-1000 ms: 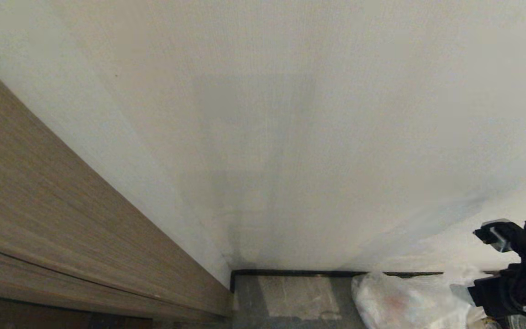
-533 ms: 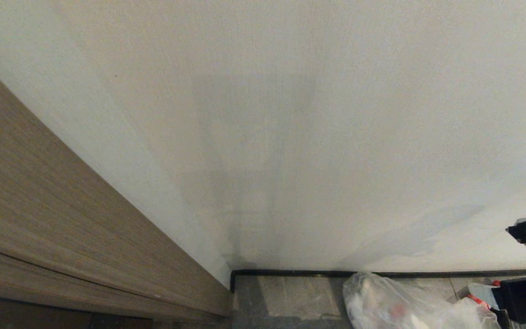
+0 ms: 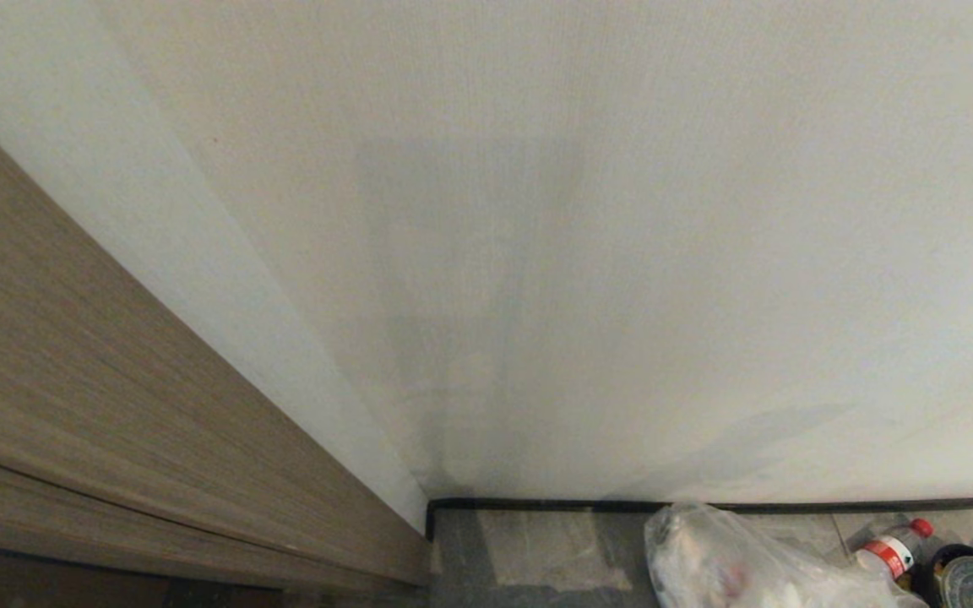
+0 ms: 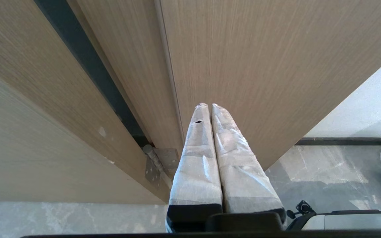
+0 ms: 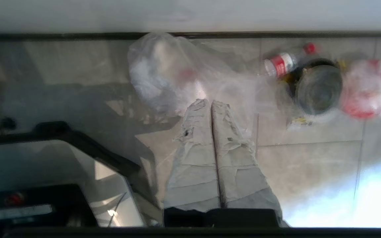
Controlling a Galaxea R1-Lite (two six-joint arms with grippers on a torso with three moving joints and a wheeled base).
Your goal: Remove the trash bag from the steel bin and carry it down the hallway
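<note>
The trash bag [image 3: 723, 566], clear wrinkled film with white and red scraps inside, lies on the hallway floor [image 3: 537, 549] against the black baseboard. The right wrist view has this trash bag [image 5: 164, 76] just past my right gripper [image 5: 211, 102], which is shut with nothing visibly between its taped fingers and hangs above the tiles. The steel bin [image 3: 972, 583] stands at the lower right; from the wrist the steel bin [image 5: 319, 87] shows a dark rim and shiny inside. My left gripper [image 4: 209, 105] is shut and parked before a wooden door.
A plastic bottle [image 3: 892, 549] with a red cap lies beside the bin, by a red-and-white bag [image 5: 364, 96]. A white wall [image 3: 537, 253] fills the front and a wooden door frame [image 3: 115, 405] runs along the left. My base [image 5: 61, 172] is close behind.
My right gripper stood open beside the bag at the head view's right edge; it has drawn back out of that view and shut. The bottle and bin it covered now show.
</note>
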